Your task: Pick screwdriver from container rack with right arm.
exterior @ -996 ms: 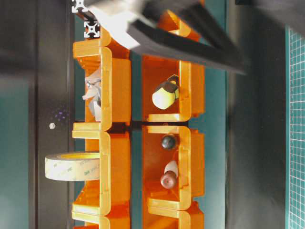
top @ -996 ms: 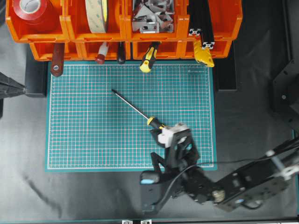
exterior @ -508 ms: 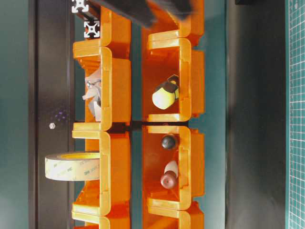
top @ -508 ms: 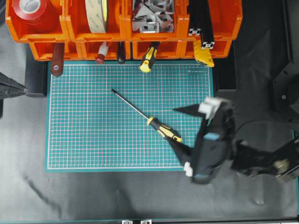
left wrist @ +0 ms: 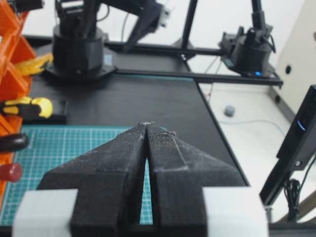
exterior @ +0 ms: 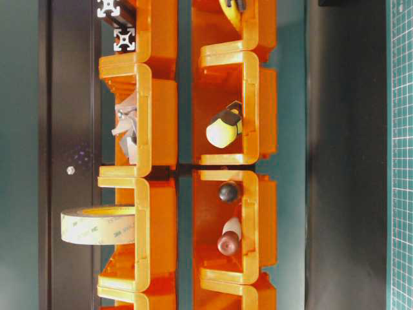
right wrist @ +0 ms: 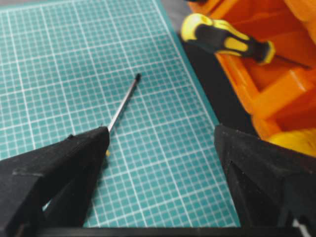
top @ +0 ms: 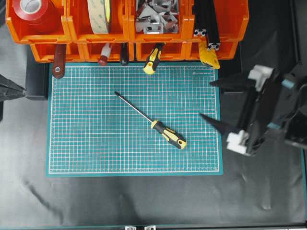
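The screwdriver [top: 168, 134], black handle with yellow stripes, lies flat on the green cutting mat [top: 86, 143], its thin shaft pointing up-left. No gripper touches it. My right gripper [top: 206, 99] hovers over the mat's right edge, jaws wide open and empty. In the right wrist view the gripper [right wrist: 161, 131] frames bare mat, with the shaft [right wrist: 122, 101] beside the left finger. The orange container rack [top: 124, 33] runs along the back; it also shows in the table-level view [exterior: 158, 116]. My left gripper [top: 19, 90] rests at the far left, shut and empty [left wrist: 147, 124].
The rack holds a red tape roll [top: 31, 12], a beige tape roll [top: 98, 17], metal brackets [top: 156, 17], black extrusions [top: 206, 24], a smaller yellow-handled screwdriver [top: 153, 58] and dark red-handled tools [top: 59, 60]. Black table surrounds the mat.
My right gripper was over the screwdriver's handle a second ago; it has risen and swung away to the right past the mat's edge. The screwdriver stays lying on the mat.
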Controlling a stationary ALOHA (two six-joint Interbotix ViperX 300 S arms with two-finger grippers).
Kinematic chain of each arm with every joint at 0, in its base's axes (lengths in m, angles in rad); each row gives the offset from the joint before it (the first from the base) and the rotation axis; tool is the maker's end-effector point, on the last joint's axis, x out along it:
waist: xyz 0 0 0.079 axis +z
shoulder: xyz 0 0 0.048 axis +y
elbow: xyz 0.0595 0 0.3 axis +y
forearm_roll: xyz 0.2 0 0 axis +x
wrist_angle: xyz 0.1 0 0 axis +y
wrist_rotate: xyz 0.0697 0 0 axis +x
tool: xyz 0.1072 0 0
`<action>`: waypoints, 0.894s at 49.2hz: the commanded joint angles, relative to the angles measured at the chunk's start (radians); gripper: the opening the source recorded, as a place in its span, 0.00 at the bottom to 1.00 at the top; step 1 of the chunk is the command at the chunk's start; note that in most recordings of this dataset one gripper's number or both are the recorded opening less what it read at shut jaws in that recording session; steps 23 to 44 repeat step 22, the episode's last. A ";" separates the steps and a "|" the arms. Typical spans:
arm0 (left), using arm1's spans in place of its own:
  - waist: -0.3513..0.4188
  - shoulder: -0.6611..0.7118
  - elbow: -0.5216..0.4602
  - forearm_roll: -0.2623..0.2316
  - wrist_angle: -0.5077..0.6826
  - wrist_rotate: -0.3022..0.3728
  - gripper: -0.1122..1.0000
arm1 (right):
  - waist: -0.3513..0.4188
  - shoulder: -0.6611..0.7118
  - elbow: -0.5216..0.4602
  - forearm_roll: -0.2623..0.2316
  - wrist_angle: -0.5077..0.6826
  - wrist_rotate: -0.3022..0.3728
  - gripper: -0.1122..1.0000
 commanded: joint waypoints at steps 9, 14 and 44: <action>0.000 0.003 -0.025 0.003 -0.003 0.003 0.10 | 0.002 -0.120 0.067 -0.009 -0.011 0.052 0.83; 0.015 -0.012 -0.026 0.003 0.028 0.005 0.10 | 0.002 -0.137 0.077 -0.009 -0.011 0.063 0.83; 0.025 -0.040 -0.032 0.003 0.038 0.003 0.10 | 0.002 -0.144 0.083 -0.009 -0.018 0.064 0.83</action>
